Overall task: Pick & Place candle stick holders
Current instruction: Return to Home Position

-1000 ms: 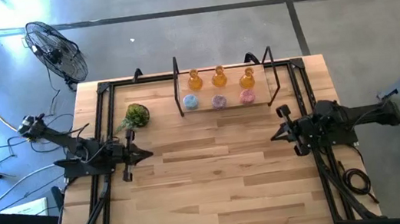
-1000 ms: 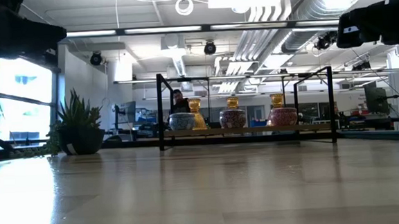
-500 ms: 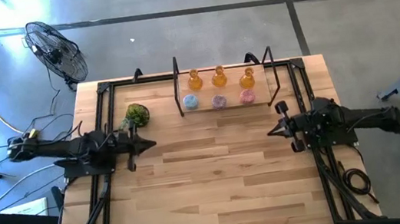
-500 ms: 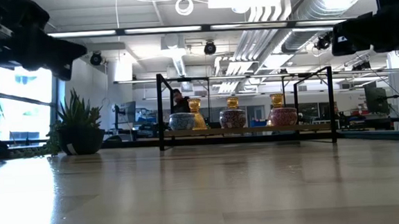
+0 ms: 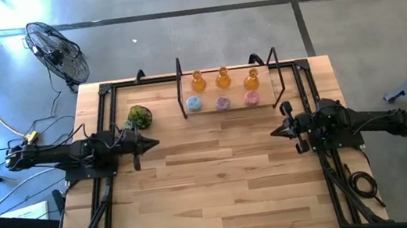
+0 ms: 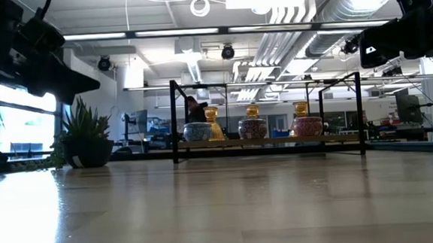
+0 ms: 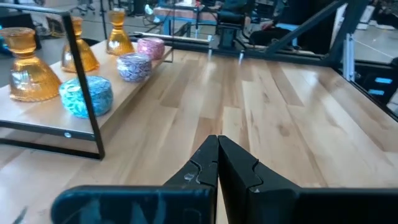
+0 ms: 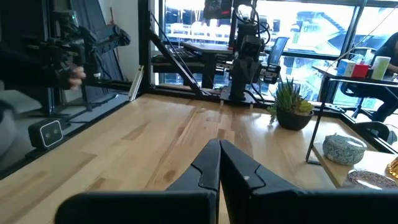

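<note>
In your high view, all six candle stick holders [image 5: 222,89] stand on the shelf [image 5: 208,96] at the far edge of the table [image 5: 221,190], amber ones behind the round ones. The left gripper [image 5: 152,143] and right gripper [image 5: 275,132] hang well apart from it at either side. Your low view shows the row standing on the shelf board with nothing touching it. In the wrist views, each gripper's fingers [image 7: 202,167] are clenched together, grasping nothing.

A small green plant [image 5: 138,116] stands left of centre on the wooden surface [image 5: 220,182]. A black-framed shelf [image 5: 180,93] sits upper centre. A floor fan [image 5: 58,54] is upper left, off the surface.
</note>
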Robot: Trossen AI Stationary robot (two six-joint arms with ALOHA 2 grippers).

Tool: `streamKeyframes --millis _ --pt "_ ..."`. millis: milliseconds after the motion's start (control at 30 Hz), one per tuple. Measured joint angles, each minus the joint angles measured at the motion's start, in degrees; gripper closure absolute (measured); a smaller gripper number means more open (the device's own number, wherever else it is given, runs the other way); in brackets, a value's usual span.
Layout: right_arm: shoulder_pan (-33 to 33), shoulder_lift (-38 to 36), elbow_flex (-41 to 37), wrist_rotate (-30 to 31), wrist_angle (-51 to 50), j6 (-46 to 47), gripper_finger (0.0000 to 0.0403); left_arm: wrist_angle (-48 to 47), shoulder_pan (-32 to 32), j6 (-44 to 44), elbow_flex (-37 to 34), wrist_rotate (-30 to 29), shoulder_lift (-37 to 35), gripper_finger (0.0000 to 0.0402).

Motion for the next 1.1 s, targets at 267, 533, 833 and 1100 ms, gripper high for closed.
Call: streamKeyframes --millis 267,533,833,1100 --pt "0.0 0.0 0.0 0.02 0.23 0.0 0.0402 -0.13 -0.02 0.21 0.0 0.62 -0.02 0.0401" --pt "0.0 0.0 0.0 0.02 0.32 0.0 0.0402 -0.12 -0.02 0.21 -0.01 0.6 -0.02 0.04" --pt "0.0 0.0 -0.02 0.02 0.39 0.0 0.0402 -0.08 -0.02 0.18 0.0 0.57 -0.02 0.04" --pt "0.0 0.0 -0.02 0.01 0.43 0.01 0.0402 -0.08 -0.02 0.18 0.0 0.55 -0.02 0.04"
